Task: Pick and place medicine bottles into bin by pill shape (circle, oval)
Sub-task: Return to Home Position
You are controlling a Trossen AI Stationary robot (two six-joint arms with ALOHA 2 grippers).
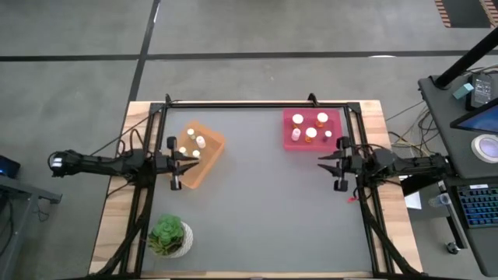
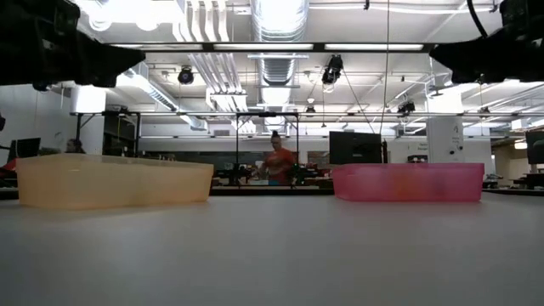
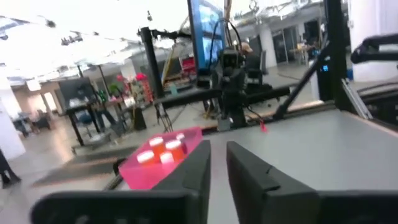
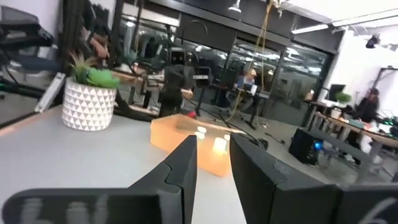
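Several medicine bottles with white caps (image 1: 193, 145) stand in the orange bin (image 1: 201, 152) at the far left. Several more medicine bottles (image 1: 311, 124) stand in the pink bin (image 1: 312, 129) at the far right. My left gripper (image 1: 191, 159) hovers by the orange bin's near left corner, pointing level across the table toward the pink bin (image 3: 144, 170). It is almost shut with nothing between its fingers (image 3: 218, 149). My right gripper (image 1: 321, 164) hovers below the pink bin, facing the orange bin (image 4: 186, 140), and is still closing and holds nothing (image 4: 213, 144).
A potted green plant in a white pot (image 1: 170, 236) stands at the near left. The grey mat between the two bins (image 1: 257, 202) is bare. Black frame rails (image 1: 257, 104) run along the table's far and side edges. A desk with a keyboard (image 1: 475, 204) stands off the right side.
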